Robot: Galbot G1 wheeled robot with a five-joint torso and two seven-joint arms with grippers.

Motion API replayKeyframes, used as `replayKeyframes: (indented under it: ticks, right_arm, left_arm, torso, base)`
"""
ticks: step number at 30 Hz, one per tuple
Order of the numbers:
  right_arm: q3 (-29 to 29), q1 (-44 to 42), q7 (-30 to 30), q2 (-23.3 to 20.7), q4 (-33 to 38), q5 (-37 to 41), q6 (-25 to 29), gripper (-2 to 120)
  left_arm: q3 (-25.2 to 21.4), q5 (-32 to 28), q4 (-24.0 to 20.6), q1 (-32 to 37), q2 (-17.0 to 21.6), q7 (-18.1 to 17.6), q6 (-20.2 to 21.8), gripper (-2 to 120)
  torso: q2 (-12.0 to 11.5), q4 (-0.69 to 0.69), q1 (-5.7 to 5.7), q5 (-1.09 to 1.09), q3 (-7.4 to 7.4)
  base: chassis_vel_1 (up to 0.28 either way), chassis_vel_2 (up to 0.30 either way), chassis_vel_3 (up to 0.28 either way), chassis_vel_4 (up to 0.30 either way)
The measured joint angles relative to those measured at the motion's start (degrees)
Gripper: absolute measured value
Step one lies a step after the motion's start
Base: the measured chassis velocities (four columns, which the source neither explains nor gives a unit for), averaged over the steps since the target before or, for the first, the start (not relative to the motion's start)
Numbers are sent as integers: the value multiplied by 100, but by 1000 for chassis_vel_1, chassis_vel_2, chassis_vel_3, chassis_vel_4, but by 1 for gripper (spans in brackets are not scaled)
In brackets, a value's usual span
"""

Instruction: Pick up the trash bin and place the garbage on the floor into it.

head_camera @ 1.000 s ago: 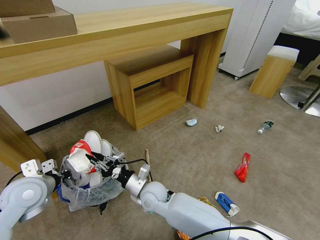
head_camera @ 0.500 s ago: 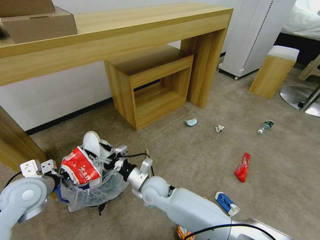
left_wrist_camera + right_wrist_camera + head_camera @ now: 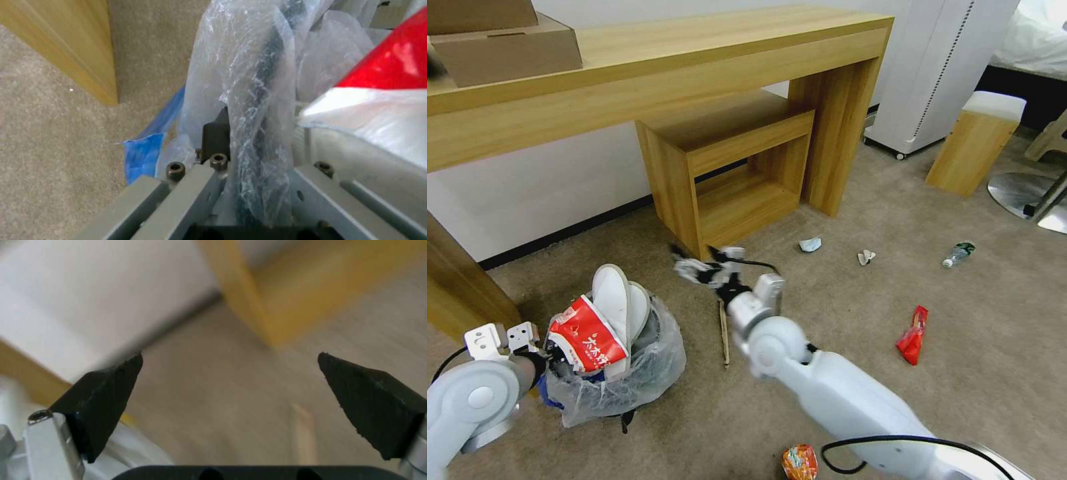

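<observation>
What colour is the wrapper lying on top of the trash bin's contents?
Red with white lettering and a white edge; the wrapper sits atop the trash bin, best in the head view.

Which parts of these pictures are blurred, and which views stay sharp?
Head view: the right hand above the wooden stick is smeared by motion; the trash bin, desk and floor litter stay sharp. Right wrist view: the wall, desk leg and carpet streak with motion, the open fingertips stay crisp. Left wrist view: reasonably sharp on the crinkled bag.
</observation>
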Motion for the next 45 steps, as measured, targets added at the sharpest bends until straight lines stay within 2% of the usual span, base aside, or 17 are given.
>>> replayKeyframes:
  ticks: [1, 3, 7, 10, 15, 22, 30, 45]
  right_arm:
    - [78, -151, 273, -276, 129, 96, -243, 100]
    - [180, -336, 446, -599, 280, 121, -473, 100]
    - [224, -450, 783, -811, 477, 298, -686, 100]
    - [143, -622, 1483, -982, 705, 747, -1058, 100]
    - [114, -881, 1787, -1020, 783, 1063, -1198, 100]
    - [104, -1209, 2596, -900, 878, 1615, -1552, 100]
    - [177, -1431, 2822, -1082, 1256, 2041, -1815, 100]
    - [297, -2027, 2815, -1424, 1510, 2093, -2138, 100]
  left_arm:
    - [3, 6, -17, 5, -8, 0, 1, 0]
    - [1, 7, -54, 15, -25, 0, 2, 0]
    - [-6, 20, -89, 42, -60, 0, 1, 0]
    - [-6, 112, -97, 86, -132, -4, 2, 0]
    - [-10, 195, -116, 140, -198, 1, 2, 0]
    - [-46, 357, -123, 248, -254, 43, 2, 0]
    - [-38, 480, -137, 304, -349, 54, 0, 0]
    - [25, 689, -54, 338, -436, 133, 0, 0]
  torso:
    - [0, 0, 0, 1, 0]
    - [0, 0, 0, 0, 0]
    - [0, 1, 0, 0, -1]
    - [0, 2, 0, -1, -1]
    - [-1, 1, 0, -1, -1]
    - [-1, 2, 0, -1, 0]
    - [0, 2, 0, -2, 0]
    - [0, 1, 0, -2, 0]
  base:
    - [0, 0, 0, 0]
    - [0, 0, 0, 0]
    - [0, 0, 0, 0]
    - [0, 0, 0, 0]
    - [0, 0, 0, 0]
    - [0, 0, 0, 0]
    - [0, 0, 0, 0]
    - [0, 0, 0, 0]
